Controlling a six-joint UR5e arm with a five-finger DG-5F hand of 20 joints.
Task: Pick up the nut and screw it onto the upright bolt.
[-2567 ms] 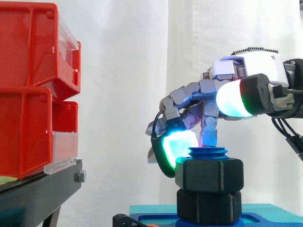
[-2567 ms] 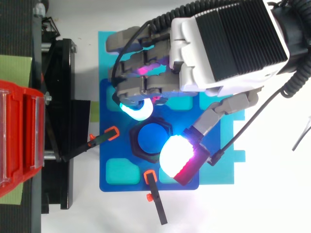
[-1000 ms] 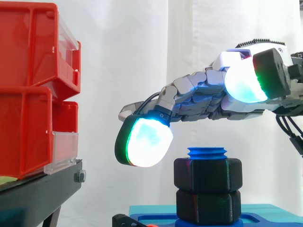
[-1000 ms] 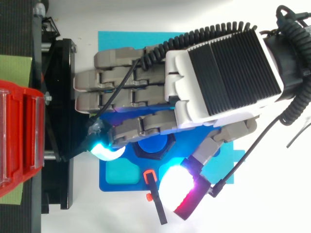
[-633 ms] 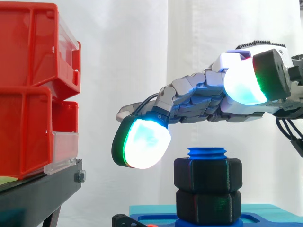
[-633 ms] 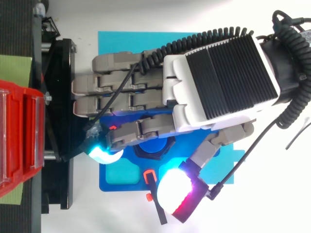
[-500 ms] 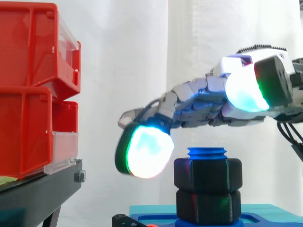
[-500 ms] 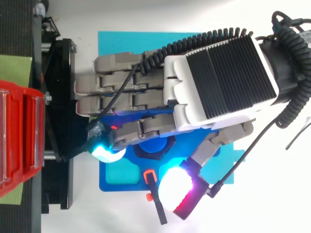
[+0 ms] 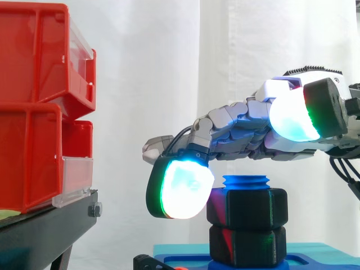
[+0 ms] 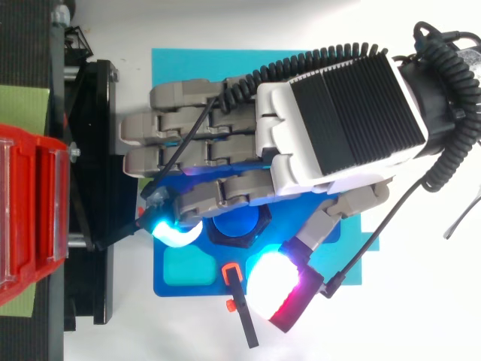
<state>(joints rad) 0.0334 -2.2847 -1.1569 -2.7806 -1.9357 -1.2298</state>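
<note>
Side view: the upper nut [image 9: 247, 209], matte black and hexagonal, sits on the blue bolt [image 9: 246, 181] above a second black nut [image 9: 247, 246], with a few ridged threads left bare on top. The hand [image 9: 242, 126] lies just above the bolt, fingers stretched almost straight, holding nothing. One glowing fingertip [image 9: 183, 188] hangs beside the upper nut's left face; contact cannot be told.
</note>
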